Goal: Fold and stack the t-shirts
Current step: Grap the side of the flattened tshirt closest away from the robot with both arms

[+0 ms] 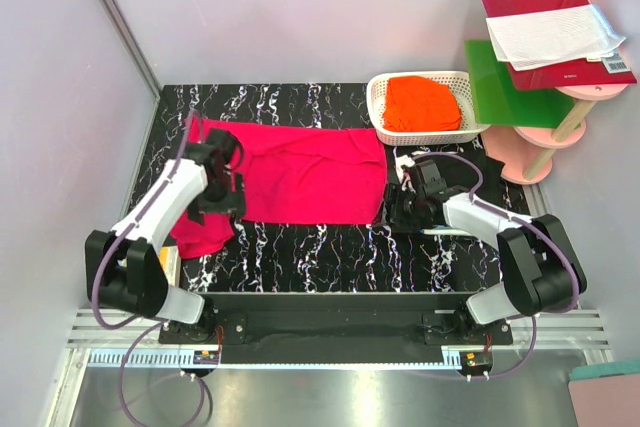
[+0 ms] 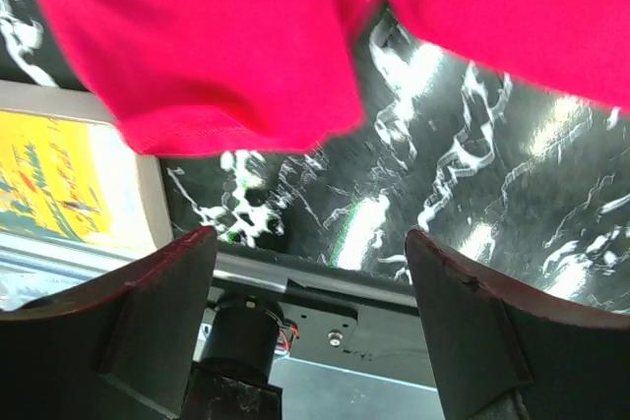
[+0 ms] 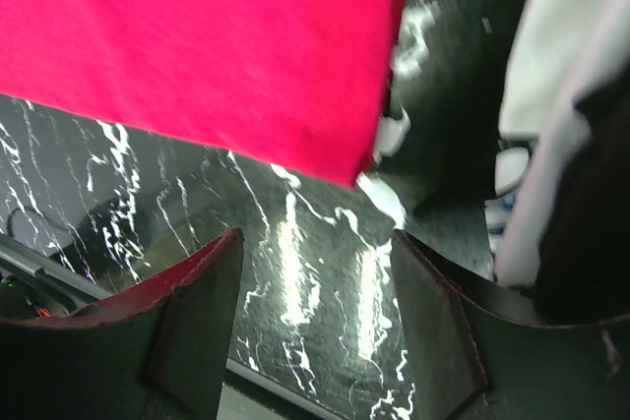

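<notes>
Left hand (image 2: 307, 243) and right hand (image 3: 315, 241) both spread wide, gripping nothing, at the edges of the magenta cloth t-shirt (image 1: 300, 172) on the black marbled worktop (image 1: 330, 247)

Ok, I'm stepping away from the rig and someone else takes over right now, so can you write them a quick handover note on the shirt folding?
Left gripper: open, empty, at the left sleeve end of the pink t-shirt.
Right gripper: open, empty, at the shirt's near right corner.
Things: the pink t-shirt lies spread out on the table. An orange garment sits in the white basket at the far right.
Done: no finished fold that I can make out, and no stack.
Left: fold the pink t-shirt, probably then the orange garment, and stack them.
</notes>
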You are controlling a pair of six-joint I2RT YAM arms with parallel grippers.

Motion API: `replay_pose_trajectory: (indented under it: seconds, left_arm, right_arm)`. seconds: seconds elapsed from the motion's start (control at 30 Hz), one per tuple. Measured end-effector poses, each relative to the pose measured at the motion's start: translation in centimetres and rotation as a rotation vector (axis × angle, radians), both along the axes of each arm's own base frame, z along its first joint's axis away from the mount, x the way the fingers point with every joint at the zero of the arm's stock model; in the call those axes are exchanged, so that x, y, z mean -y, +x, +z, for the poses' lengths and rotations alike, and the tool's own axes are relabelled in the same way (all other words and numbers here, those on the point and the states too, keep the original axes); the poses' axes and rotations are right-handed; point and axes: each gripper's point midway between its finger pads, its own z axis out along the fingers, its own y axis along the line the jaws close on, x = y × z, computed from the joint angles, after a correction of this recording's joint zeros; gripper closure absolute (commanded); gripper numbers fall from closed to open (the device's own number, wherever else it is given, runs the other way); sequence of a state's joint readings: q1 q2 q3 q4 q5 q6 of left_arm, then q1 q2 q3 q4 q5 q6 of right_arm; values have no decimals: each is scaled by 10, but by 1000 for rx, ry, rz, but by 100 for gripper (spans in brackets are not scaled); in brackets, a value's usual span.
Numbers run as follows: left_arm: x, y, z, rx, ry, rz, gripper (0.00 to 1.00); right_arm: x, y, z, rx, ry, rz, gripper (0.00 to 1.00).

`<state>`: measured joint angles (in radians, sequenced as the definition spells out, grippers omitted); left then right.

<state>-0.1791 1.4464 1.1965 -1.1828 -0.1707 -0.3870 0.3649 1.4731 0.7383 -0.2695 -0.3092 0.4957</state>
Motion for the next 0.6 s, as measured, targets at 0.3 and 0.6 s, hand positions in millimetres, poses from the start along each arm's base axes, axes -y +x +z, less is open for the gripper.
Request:
replay_pose_trajectory:
  seconds: [0.3,0.6]
  left_arm:
    - [2,-47,-26,-26,141,34,18]
    - [8,-50,-54,-105,280,32,18]
  right_arm:
    - [-3,-6,-3,17,54,-37,30]
    - [-18,4,-9,40,85,-47,44]
